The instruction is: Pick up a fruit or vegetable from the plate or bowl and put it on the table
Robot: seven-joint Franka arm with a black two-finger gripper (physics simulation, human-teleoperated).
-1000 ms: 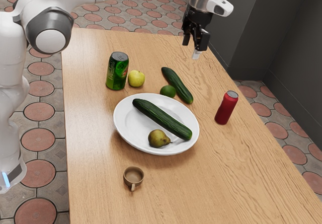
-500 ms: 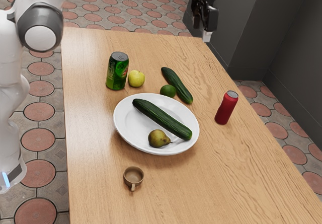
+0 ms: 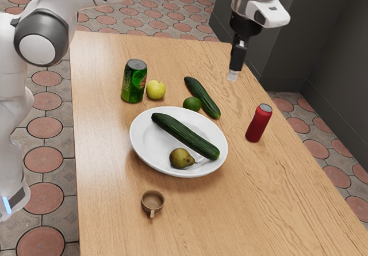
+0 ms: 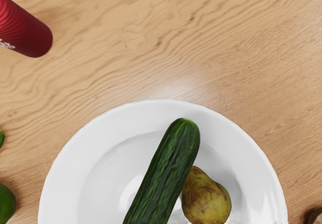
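the gripper (image 3: 232, 76) has moved nearer the plate (image 3: 142, 146), its grip empty, and there the cucumber (image 3: 185, 135) slants lengthwise down toward the exterior view's right, the pear (image 3: 181, 158) pointing its stem that way.

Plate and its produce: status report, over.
End effector aloft, empty. Cucumber and pear on the plate, side by side. Nothing lying on top of either.

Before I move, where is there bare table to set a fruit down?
Widest: from the plate and cup toward the exterior view's right, on the near side of the red can. Another lies between the green can and the far edge of the table. Crowded: beyond the plate, where apple, lime and loose cucumber cluster.
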